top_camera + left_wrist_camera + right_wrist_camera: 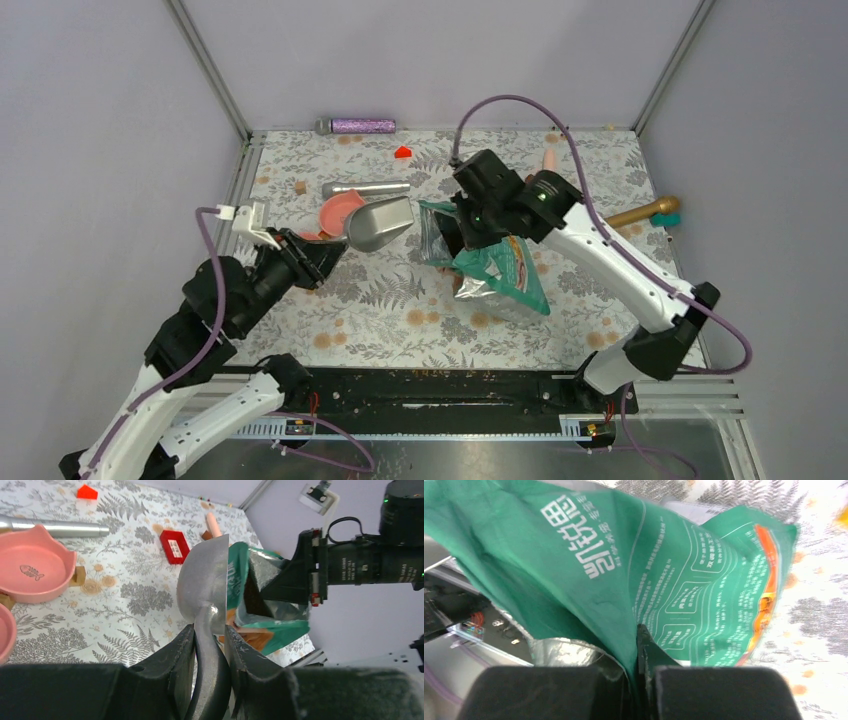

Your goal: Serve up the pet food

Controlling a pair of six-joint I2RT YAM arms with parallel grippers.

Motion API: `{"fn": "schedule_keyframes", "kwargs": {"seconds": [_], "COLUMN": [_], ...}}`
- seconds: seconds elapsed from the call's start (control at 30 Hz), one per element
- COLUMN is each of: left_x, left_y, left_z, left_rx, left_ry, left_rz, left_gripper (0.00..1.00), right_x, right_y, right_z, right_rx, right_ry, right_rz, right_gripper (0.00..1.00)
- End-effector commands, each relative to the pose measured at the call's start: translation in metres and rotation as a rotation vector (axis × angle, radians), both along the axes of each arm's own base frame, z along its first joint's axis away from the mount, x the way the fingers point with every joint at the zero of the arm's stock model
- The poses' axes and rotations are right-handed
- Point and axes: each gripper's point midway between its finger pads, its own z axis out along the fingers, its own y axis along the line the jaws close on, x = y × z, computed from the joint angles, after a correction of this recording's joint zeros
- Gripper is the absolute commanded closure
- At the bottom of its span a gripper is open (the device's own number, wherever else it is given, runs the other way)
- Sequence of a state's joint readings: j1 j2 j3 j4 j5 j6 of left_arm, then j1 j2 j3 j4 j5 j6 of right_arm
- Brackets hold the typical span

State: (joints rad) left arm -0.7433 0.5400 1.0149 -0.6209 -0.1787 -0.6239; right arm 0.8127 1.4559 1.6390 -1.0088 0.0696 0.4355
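The green bag carries white Chinese print, seemingly too tilted to read.

The left arm and right arm wear white shells over black joints. A purple cable trails along each. The left pincer and right pincer have matte black fingers; a small green light glows on the right wrist housing.

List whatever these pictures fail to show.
- How much food is in the bag: in the left wrist view its mouth is too dark; in the top view the right gripper covers it.
- Second pink bowl: left wrist view, cut off by the left edge.
- Small print on the bag: right wrist view, too blurred.
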Motion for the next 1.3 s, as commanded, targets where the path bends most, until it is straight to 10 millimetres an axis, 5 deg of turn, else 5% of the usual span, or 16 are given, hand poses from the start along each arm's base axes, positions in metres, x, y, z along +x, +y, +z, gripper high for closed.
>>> {"fn": "schedule_keyframes", "kwargs": {"seconds": [0.0,0.2,0.47,0.63,0.83,1.03,1.13,1.27], "left_x": [-0.004,-0.016,-0.048,-0.043,-0.032,-0.021,-0.015,-0.009], "left_y": [0.018,0.022,0.001,0.025,0.033,0.029,0.025,0.021], "left_z": [0.043,0.058,0.084,0.076,0.067,0.066,0.064,0.055], "left_rx": [-0.080,-0.116,-0.209,-0.222,-0.201,-0.151,-0.141,-0.127], "left_ry": [-0.118,-0.154,-0.169,-0.133,-0.119,-0.102,-0.095,-0.076], "left_rz": [0.051,0.022,-0.178,-0.045,0.029,0.046,0.049,0.053], "left_gripper": [1.00,1.00,1.00,1.00,1.00,1.00,1.00,1.00], "right_x": [0.024,0.029,0.011,0.025,0.054,0.059,0.055,0.057], "right_y": [-0.015,-0.063,0.000,0.003,-0.066,-0.140,-0.149,-0.139], "right_z": [0.071,0.129,0.082,0.096,0.148,0.178,0.185,0.161], "right_rx": [-0.136,-0.432,-0.375,-0.375,-0.463,-0.478,-0.478,-0.498], "right_ry": [-0.266,-0.446,-0.310,-0.378,-0.530,-0.570,-0.591,-0.525], "right_rz": [-0.064,-0.105,0.122,0.061,-0.158,-0.368,-0.388,-0.345], "right_gripper": [1.00,1.00,1.00,1.00,1.00,1.00,1.00,1.00]}}
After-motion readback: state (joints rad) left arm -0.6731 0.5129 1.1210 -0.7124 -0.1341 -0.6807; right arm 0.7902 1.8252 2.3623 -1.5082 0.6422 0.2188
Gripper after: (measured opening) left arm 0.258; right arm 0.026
